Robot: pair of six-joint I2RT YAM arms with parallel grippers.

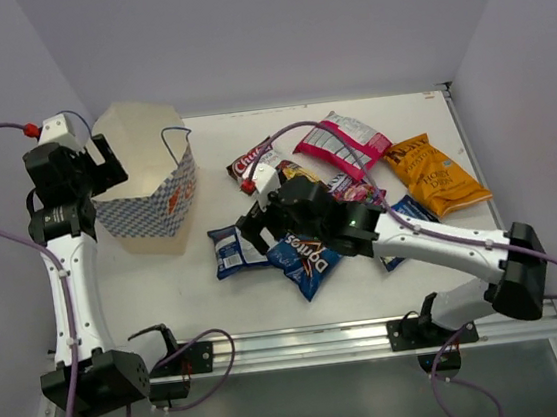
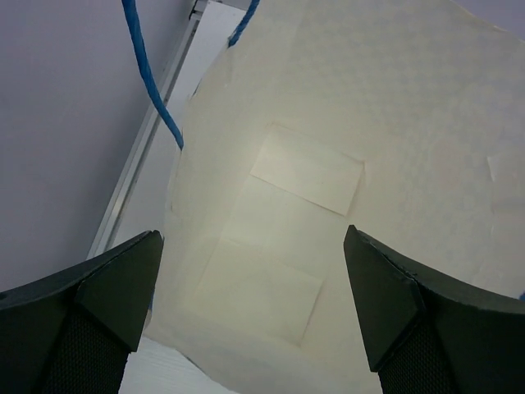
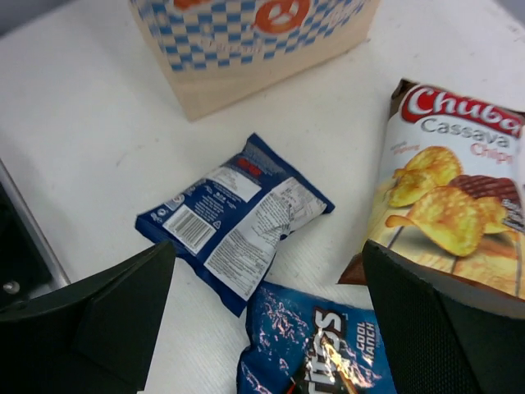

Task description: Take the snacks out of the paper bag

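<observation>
The paper bag (image 1: 149, 198) stands open at the left, cream inside with blue check print; it also shows in the right wrist view (image 3: 246, 41). My left gripper (image 1: 106, 166) is open at the bag's left rim, and in its own view (image 2: 254, 328) it faces bare cream paper (image 2: 328, 180) and a blue string handle (image 2: 148, 74). My right gripper (image 1: 266, 232) is open and empty above a small blue-white packet (image 3: 234, 217) and the blue Doritos (image 3: 316, 345). The brown-red chips (image 3: 451, 197) lie to the right.
On the table lie the small blue-white packet (image 1: 228, 249), Doritos (image 1: 304, 256), brown-red chips (image 1: 251, 159), pink-white striped packet (image 1: 341, 141), orange-yellow chips (image 1: 434, 173), dark blue packet (image 1: 405, 216) and magenta candy (image 1: 357, 192). Walls close in on the left, the back and the right.
</observation>
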